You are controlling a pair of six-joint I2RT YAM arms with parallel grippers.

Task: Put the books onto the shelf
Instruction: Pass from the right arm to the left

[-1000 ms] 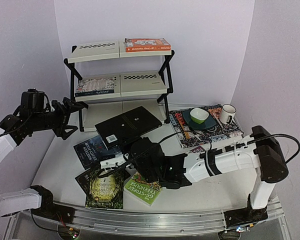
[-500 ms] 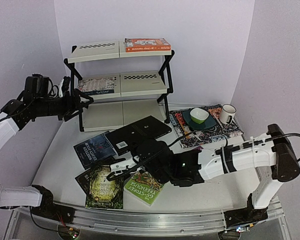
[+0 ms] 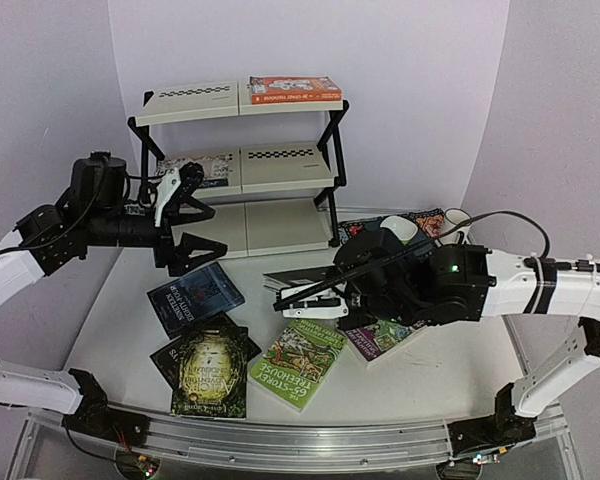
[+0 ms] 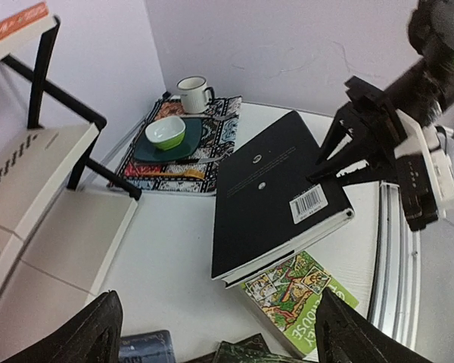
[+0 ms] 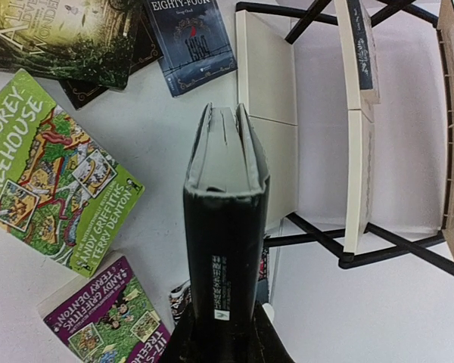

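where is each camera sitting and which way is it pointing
Top external: above and behind the bases, facing the shelf; both arms show.
Left wrist: on the left hand, looking across the table at the black book; its own fingers show, plus the right hand.
Right wrist: looks along the clamped book toward the shelf; its own fingertips barely show.
Shared: all three see the black book.

In the top view, the multicoloured patterned mat [image 3: 352, 229] and the purple-covered paperback [image 3: 380, 338] are largely covered by the right arm. In the right wrist view, the right gripper [image 5: 225, 336] is mostly hidden beneath the thick black book [image 5: 225, 227] and cut by the lower edge. The orange-covered book [image 4: 15, 23] is cropped at the left wrist view's corner.
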